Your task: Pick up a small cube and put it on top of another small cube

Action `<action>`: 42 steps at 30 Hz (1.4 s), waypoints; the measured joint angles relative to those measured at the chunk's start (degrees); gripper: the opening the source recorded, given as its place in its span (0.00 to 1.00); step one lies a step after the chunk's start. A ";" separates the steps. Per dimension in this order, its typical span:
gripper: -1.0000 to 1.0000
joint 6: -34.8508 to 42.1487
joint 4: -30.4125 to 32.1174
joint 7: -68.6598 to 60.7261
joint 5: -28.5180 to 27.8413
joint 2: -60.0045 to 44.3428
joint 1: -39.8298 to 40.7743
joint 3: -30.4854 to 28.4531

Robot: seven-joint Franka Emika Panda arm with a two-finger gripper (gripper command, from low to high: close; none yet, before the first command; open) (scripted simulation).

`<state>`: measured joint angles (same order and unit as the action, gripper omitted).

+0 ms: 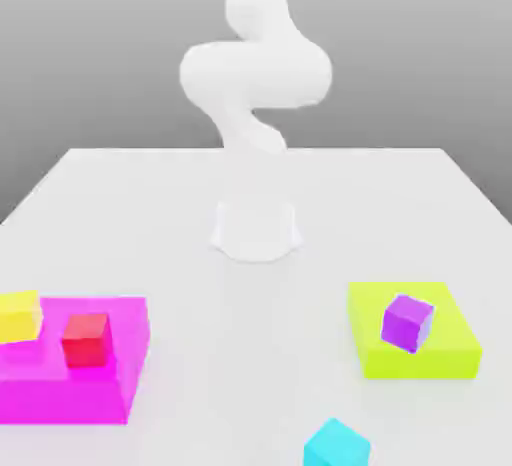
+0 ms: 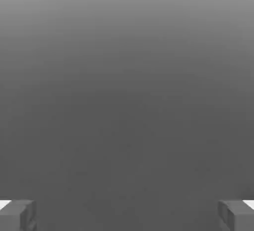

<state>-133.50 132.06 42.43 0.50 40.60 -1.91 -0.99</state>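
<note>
Nothing stacked yet, judging by how things lie. Four small cubes, each alone, none on another small cube. Red cube on the magenta slab at roughly eight o'clock from the arm's base in the exterior view, with the yellow cube just beside it at its ten o'clock, on the same slab's edge. Purple cube tilted on the lime slab at about four o'clock from the base. Cyan cube straight on the table at about five o'clock, near the frame's lower edge.

Gripper wide apart, both fingertips at the far corners of the hand view, nothing between them. No grasp made, so pick, carry and placing all left to do, by the look of it. Red or cyan likely the easiest to lift, as both appear to sit flat.

Table plain white, smooth, matte, well lit. White arm rising from the base at twelve o'clock and curling overhead. Behind: blank grey backdrop, lighter high up, no walls or furniture to tell.
</note>
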 joint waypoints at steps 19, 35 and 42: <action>0.50 -13.07 2.12 -26.62 4.79 -39.83 -9.86 -2.76; 0.00 -26.97 1.34 -35.58 1.93 -67.70 -10.35 -0.86; 0.00 -24.28 2.01 -35.42 1.65 -64.38 -10.58 -1.13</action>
<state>-157.78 134.07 7.01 2.15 -23.78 -12.50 -2.12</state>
